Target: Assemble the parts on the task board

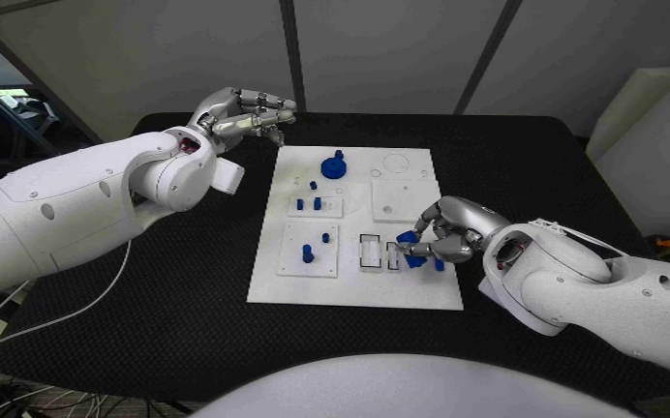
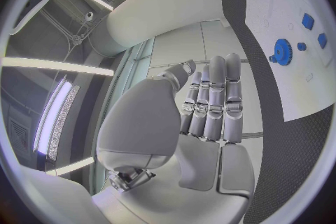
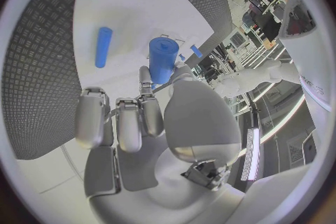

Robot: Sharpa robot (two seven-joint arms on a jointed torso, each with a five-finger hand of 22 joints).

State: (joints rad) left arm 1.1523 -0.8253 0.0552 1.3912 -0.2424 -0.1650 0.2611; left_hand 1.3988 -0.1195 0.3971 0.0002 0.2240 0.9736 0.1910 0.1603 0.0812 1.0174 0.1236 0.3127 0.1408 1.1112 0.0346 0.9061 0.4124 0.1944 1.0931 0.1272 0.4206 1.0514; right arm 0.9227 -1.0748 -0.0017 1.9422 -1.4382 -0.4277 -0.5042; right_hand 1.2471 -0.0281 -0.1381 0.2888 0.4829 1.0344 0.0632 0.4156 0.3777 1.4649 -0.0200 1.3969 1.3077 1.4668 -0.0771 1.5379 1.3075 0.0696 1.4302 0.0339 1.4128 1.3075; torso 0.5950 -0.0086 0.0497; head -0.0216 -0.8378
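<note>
The white task board lies in the middle of the black table. My right hand is raised well above the board's near right corner and pinches a blue cylindrical part between thumb and a finger; the same part pokes out beside the fingers. A thin blue peg lies loose on the board close by. A blue gear stands at the board's far middle. My left hand hovers off the board's far left corner and holds nothing; its fingers are stretched out side by side.
Small blue pegs stand in a white block on the board's left half, and two more pegs stand in the block nearer to me. Two rectangular slots lie left of my right hand. A white cable trails over the table's left side.
</note>
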